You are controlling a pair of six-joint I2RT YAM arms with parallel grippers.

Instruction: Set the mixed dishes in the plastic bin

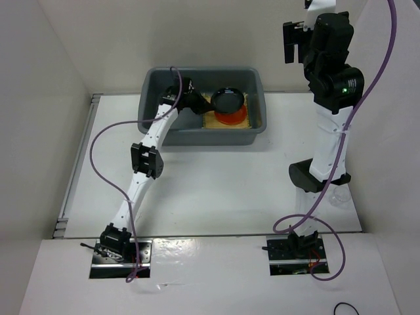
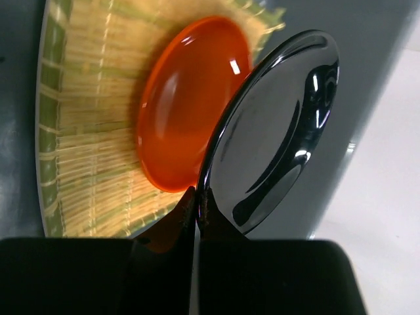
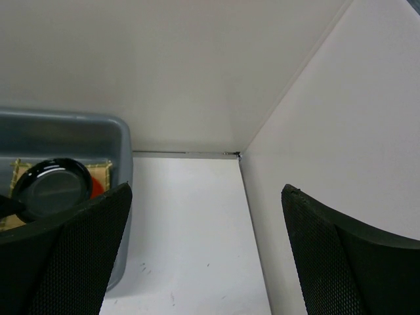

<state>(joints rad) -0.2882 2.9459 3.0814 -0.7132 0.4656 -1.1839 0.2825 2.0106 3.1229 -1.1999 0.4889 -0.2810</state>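
The large grey rectangular plastic bin [image 1: 200, 69] sits at 12 o'clock on the white surface [image 1: 223, 190]. Its 3 o'clock half holds the square tan woven bamboo mat [image 2: 85, 131], and the small round orange plate [image 2: 184, 111] lies on the mat. The left end effector [image 2: 197, 200] is clamped on the rim of the small round black plate [image 2: 275, 131], which is tilted over the orange plate. Level the black plate, lower it onto the orange plate, then release. The right end effector [image 3: 203, 249] hangs raised at 1 o'clock, jaws apart and empty.
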